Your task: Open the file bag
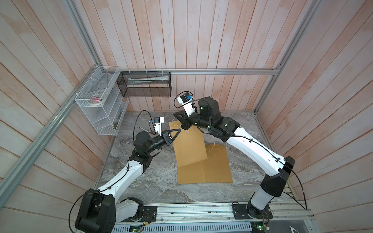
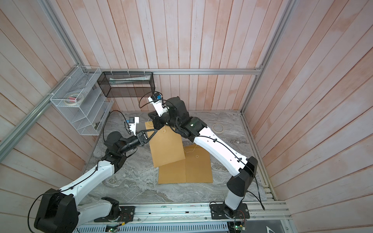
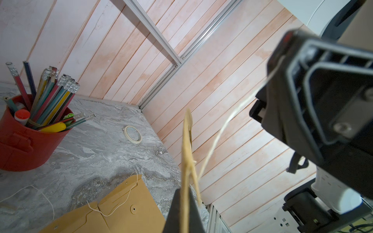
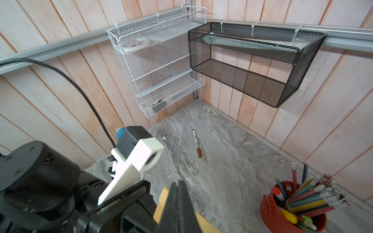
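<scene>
Brown file bag [image 1: 189, 147] held tilted above surface [image 1: 141, 181]
The left gripper [image 1: 177, 132] is clamped tight on its edge; the right gripper [image 1: 184, 126] is pinched closed on its string [image 3: 218, 131].

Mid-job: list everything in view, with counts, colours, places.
grey marble table: 1, grey, below
lifted brown paper file bag: 1, brown, tilted, upper end raised
flat brown paper file bags: 2, brown, side by side on table
white string: 1, white, trailing from lifted bag
cream tape roll: 1, cream, on table
white marker pen, brown cap: 1, white, on table
red pot of pencils: 1, red, on table
white wire rack: 1, white, on wall
black mesh basket: 1, black, on wall
left pincer: 1, black, shut on lifted bag
right pincer: 1, black, shut on string
</scene>
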Tool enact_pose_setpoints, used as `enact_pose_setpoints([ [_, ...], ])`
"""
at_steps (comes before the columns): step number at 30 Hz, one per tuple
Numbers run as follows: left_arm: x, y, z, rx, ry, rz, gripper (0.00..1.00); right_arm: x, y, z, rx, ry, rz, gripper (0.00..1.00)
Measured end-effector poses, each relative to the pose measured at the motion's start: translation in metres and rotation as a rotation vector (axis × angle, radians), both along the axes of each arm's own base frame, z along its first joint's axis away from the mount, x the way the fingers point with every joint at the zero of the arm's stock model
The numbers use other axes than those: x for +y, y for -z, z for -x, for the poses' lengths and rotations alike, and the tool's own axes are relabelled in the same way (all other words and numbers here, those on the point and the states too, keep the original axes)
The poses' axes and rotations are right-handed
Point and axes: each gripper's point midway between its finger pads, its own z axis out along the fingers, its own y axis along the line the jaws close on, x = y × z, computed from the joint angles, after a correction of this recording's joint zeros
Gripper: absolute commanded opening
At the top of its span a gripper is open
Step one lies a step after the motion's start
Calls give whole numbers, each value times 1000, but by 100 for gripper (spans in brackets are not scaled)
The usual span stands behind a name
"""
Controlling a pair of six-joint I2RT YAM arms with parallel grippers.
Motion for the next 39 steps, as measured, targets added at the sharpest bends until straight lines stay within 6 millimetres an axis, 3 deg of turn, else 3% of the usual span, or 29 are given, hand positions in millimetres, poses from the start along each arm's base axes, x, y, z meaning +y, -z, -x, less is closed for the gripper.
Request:
enact_pose_setpoints([
  [20,9,-6,-24,7,-62,97,0,-32,38,21,104,58,-52,0],
  [34,25,-7,-36,10,-135,110,0,-39,70,25,177,86,-48,0],
  [39,30,-8,-39,9,-155,110,0,-45,71,29,188,98,-54,0],
])
